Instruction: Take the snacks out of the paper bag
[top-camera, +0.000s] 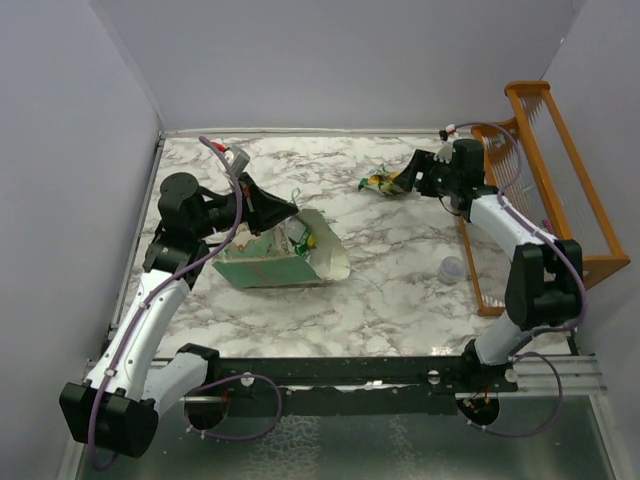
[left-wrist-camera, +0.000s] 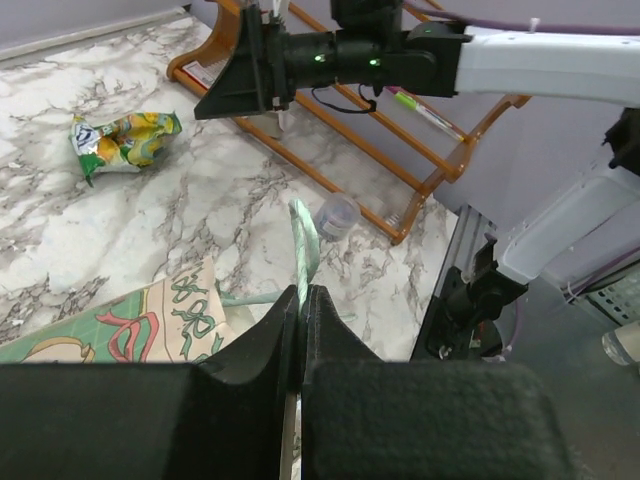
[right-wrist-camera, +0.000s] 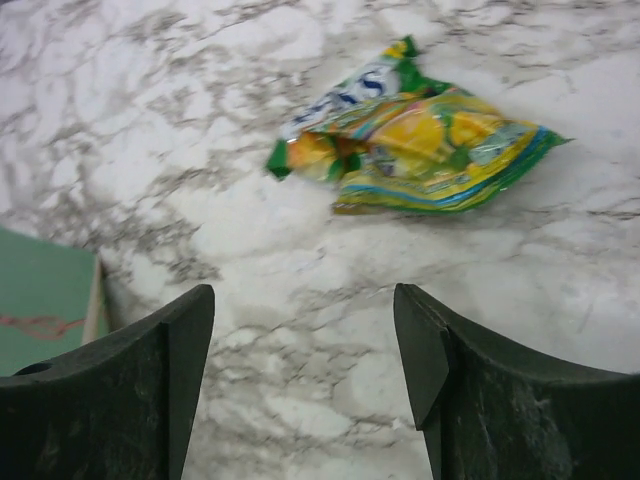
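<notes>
Spread wide and gripping nothing at the right gripper (right-wrist-camera: 305, 300), low over the white-and-grey marbled tabletop (right-wrist-camera: 150, 120). Just beyond its fingertips, flat on the marble and clear of them, a crinkly yellow-and-green foil snack packet (right-wrist-camera: 420, 140).

Clamped tight at the left gripper (left-wrist-camera: 302, 300) on a thin pale-green paper strip (left-wrist-camera: 303, 240) at the rim of the rectangular pale-green paper bag (top-camera: 275, 268), apparently holding the mouth up and open toward the right arm. Lying on its side near the table's middle, that bag, well apart from the lone packet. Inside its cream-white mouth, glimpses of bright green and yellow wrapping (top-camera: 305, 238), count impossible to tell. Further right, a small translucent cup (top-camera: 452, 268) just beside an orange wooden rack (top-camera: 560, 190).

Judged as the set-down of one snack, done, with more to fetch. Next, probably: lift clear of the packet, swing over to the bag's mouth, reach in past the rim without crushing it, close on one wrapper only. Meanwhile, keep the left clamp steady against any sagging of the mouth.
</notes>
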